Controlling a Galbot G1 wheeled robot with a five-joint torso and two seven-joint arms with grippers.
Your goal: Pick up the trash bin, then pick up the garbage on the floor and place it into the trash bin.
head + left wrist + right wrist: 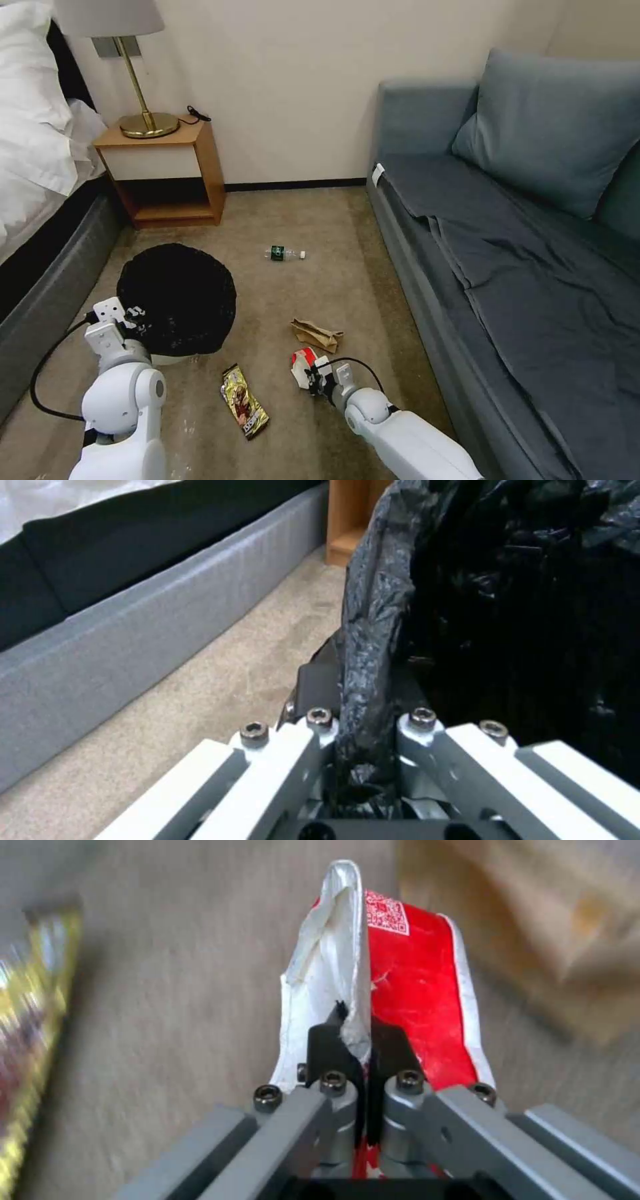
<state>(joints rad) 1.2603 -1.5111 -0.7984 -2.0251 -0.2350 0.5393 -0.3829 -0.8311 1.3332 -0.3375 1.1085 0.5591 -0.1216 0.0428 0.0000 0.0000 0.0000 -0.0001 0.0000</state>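
Observation:
The trash bin [177, 300], white with a crinkly black liner [380, 630] over its rim, stands at the lower left of the head view. My left gripper [137, 320] is shut on the lined rim at the bin's near left side. My right gripper [312, 380] is shut on the white top edge of the red-and-white carton [413, 1005], just above the carpet. Garbage lies around: a crumpled brown paper bag [317, 335], a gold snack wrapper [245, 401] and a small clear bottle with a green label [285, 253].
A grey sofa [520, 253] with a cushion runs along the right. A bed [40, 220] with a grey base lines the left. A wooden nightstand [163, 173] with a brass lamp stands at the back wall. Beige carpet lies between them.

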